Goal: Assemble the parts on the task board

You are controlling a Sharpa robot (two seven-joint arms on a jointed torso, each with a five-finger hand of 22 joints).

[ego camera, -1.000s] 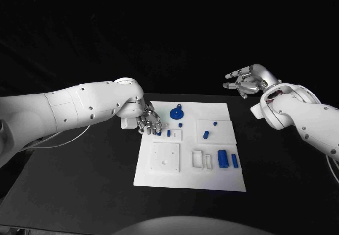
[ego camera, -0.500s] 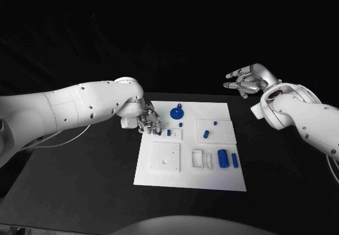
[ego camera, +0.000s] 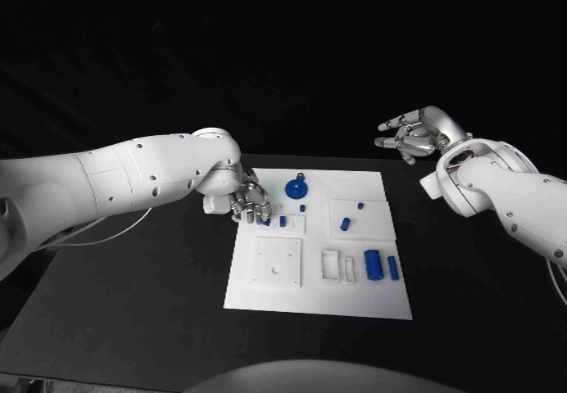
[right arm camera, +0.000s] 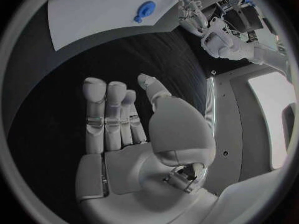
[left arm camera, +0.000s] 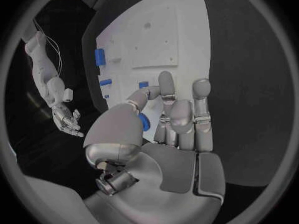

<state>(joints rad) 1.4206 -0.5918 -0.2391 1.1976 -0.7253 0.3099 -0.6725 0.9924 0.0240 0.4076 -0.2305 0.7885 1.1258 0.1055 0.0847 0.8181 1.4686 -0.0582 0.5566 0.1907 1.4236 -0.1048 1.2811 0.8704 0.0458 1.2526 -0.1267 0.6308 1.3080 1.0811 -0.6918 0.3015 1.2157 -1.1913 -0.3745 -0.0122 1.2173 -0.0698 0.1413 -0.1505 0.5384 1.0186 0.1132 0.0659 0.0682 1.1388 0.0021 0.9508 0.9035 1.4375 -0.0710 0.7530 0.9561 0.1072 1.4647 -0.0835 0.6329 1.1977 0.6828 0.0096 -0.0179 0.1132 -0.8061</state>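
Black cloth darkens the room behind a black table (ego camera: 142, 311), and on that table lies the white task board (ego camera: 317, 291), its long side running away from the robot. Small blue parts are scattered over the board: a round disc-like part with a little tab (ego camera: 296, 190) near the far edge, a short peg (ego camera: 345, 223) in the middle, and two cylinders (ego camera: 372, 264) lying side by side near the right edge, next to a pair of white rectangular frames (ego camera: 329, 264). A square white plate with a small hole (ego camera: 278, 262) occupies the board's near left part.

At the far left corner of the board the left hand (ego camera: 246, 201) hangs fingers-down, its fingertips just above or touching the surface beside two small blue pegs (ego camera: 283, 222). From the left wrist camera, the left hand (left arm camera: 168, 129) has its fingers curled, one bent in more than the others, with a small blue part (left arm camera: 144, 121) showing between thumb and fingers; whether it is actually pinched cannot be told.

Off the board, beyond the table's far right corner, the right hand (ego camera: 411, 135) is raised in the air. Its fingers are loosely spread and lightly curled, holding nothing, as the right wrist camera confirms (right arm camera: 134, 129).

Compared with a second ago and half a second ago, nothing has visibly moved: both hands and every part sit where they were.
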